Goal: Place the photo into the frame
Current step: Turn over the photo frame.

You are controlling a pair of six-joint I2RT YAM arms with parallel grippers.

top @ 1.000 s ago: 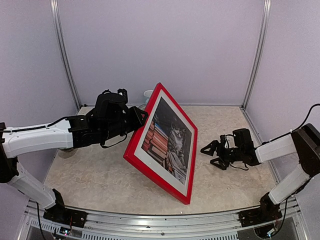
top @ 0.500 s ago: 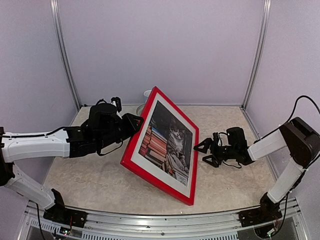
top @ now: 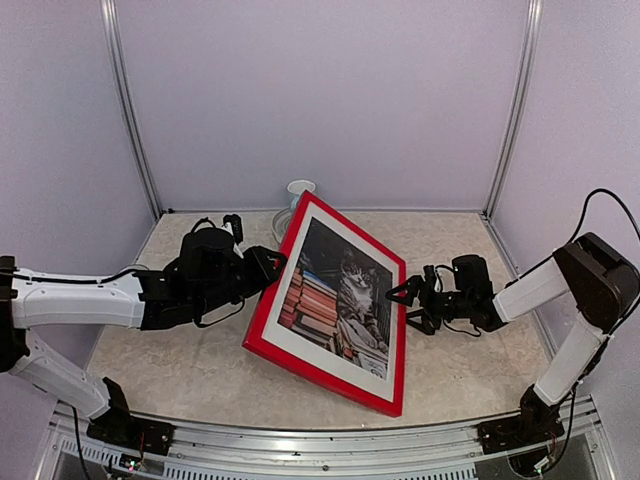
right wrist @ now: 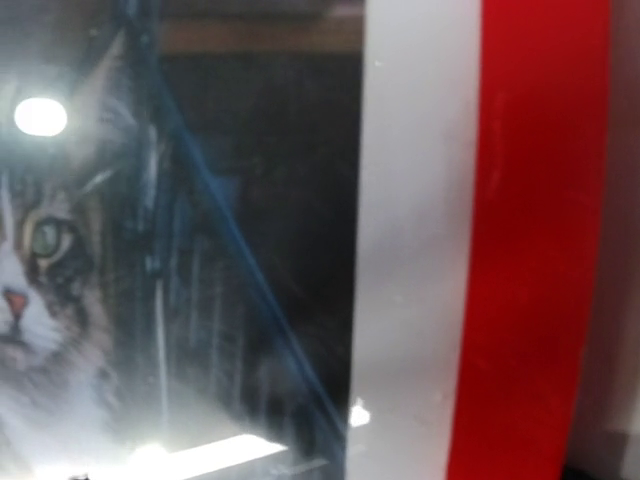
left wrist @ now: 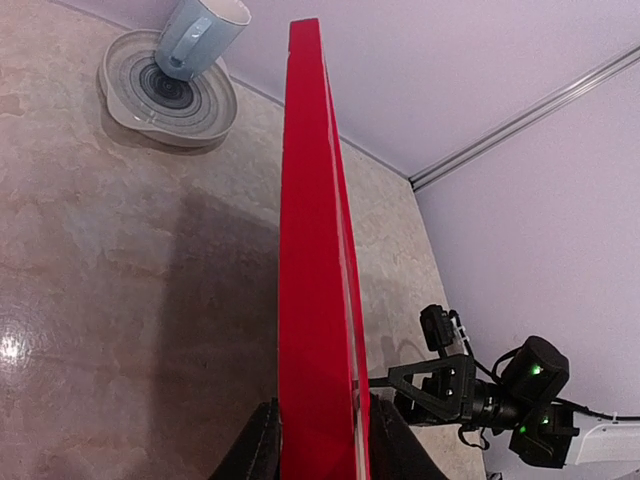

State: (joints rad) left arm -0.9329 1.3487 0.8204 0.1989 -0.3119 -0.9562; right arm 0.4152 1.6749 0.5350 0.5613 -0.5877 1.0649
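The left gripper [top: 268, 268] clamps the left edge of the large rectangular red picture frame [top: 320, 378], which stands tilted on the beige stone-pattern table [top: 170, 365]. The glossy print of a grey cat and stacked books [top: 340, 300] sits inside it. The right gripper [top: 402, 308], its jaws spread wide, is just beside the frame's right edge.

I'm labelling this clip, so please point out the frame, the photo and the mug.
frame [top: 320, 376]: top view, its red lower edge.
photo [top: 338, 300]: top view, middle of the print.
mug [left wrist: 203, 35]: left wrist view, its outer wall.
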